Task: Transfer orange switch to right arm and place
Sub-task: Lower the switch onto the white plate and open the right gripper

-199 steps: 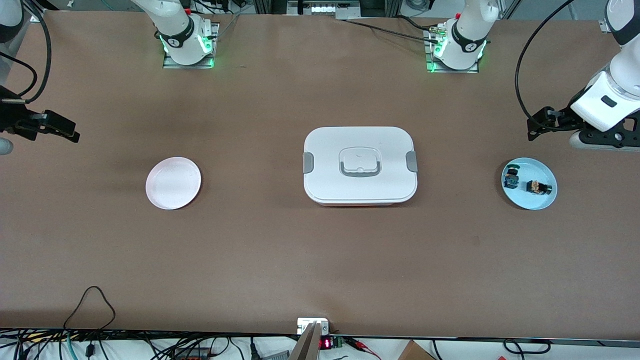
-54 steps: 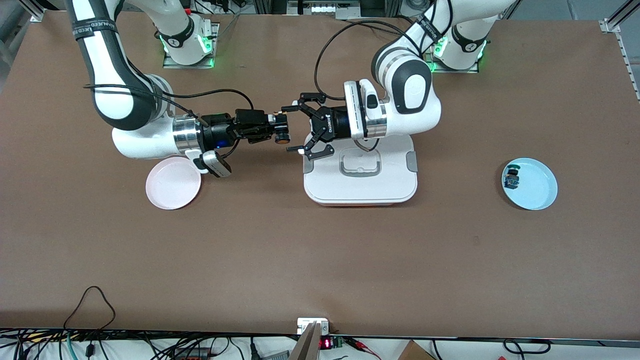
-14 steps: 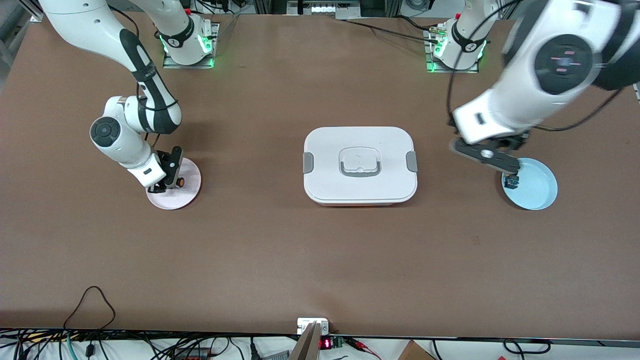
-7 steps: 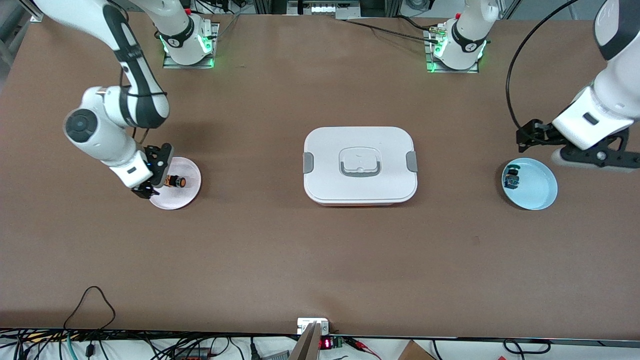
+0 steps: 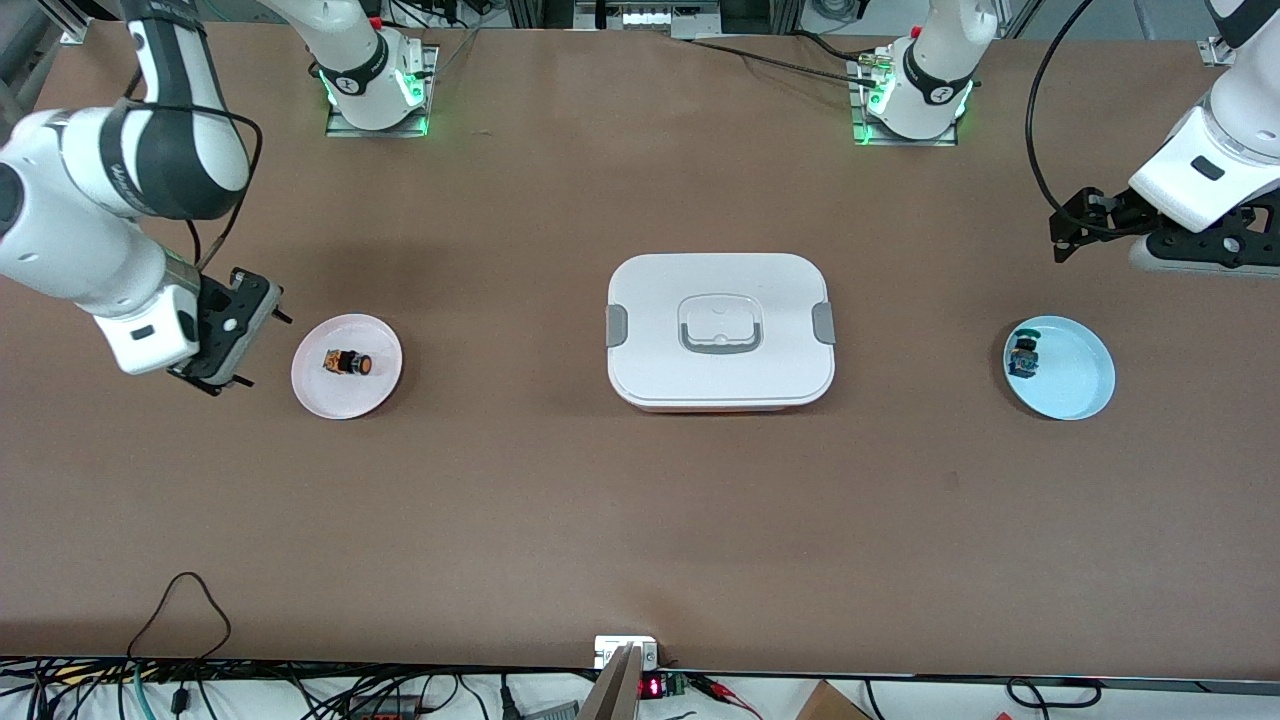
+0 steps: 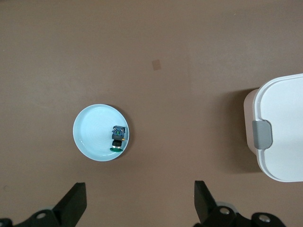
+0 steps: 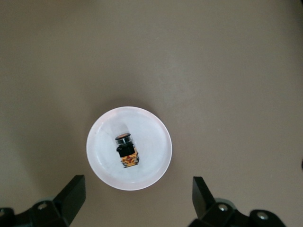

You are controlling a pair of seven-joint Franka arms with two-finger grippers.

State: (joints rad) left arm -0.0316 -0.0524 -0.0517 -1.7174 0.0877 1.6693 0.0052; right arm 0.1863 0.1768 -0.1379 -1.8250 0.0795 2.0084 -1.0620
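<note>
My work surface [image 5: 640, 520] is a wide, matte brown top under even light. Along its near edge I see a tangle of black cables [image 5: 180, 600] and a small red digital display [image 5: 650, 687]. Aluminium framing [image 5: 640, 15] borders its far edge.

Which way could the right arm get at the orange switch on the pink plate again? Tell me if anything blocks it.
Probably yes, from above. The orange switch lies alone on the pink plate, uncovered. The right gripper, fingers open, is beside the plate with nothing between them.
</note>
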